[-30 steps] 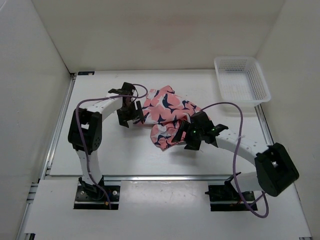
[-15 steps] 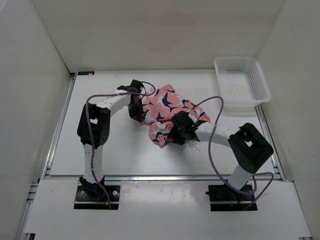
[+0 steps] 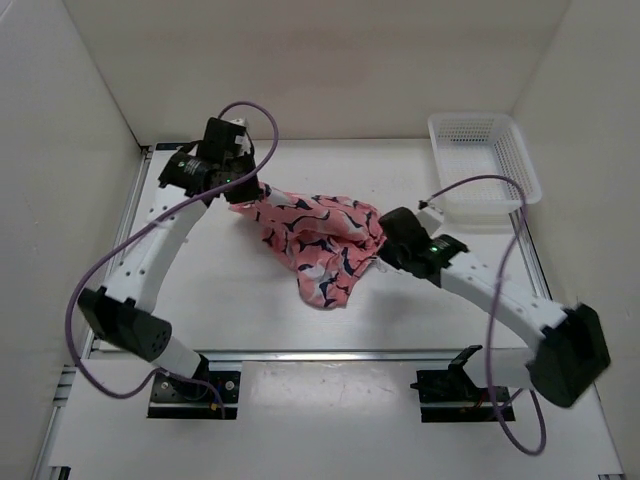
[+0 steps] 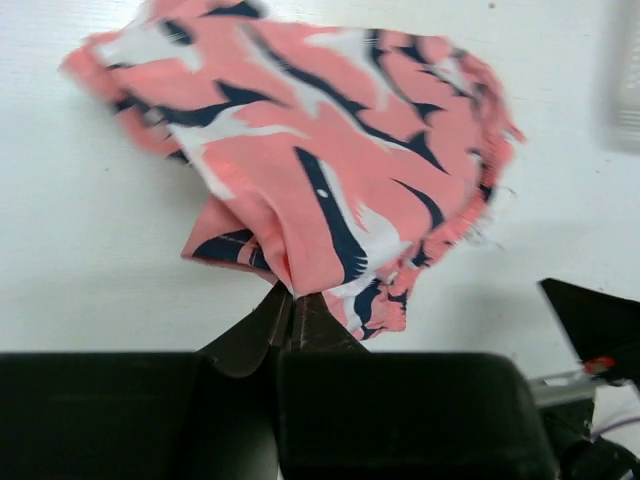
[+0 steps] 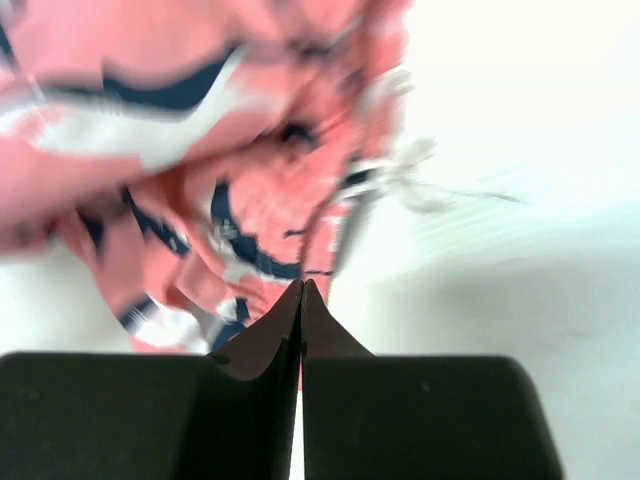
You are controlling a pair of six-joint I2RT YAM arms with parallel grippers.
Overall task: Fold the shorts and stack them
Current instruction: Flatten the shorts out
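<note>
Pulling apart from the bunched huddle of a second ago, both arms now stretch the shorts across the middle of the table. The left claw, reaching far back on a long extended arm, pinches one edge. The right claw, elbow low, is clamped on the opposite edge. Folding probably waits until the fabric lies flat.

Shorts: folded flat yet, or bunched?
Bunched, not folded: the shorts are crumpled, stretched between left gripper and right gripper, both pinching fabric.
</note>
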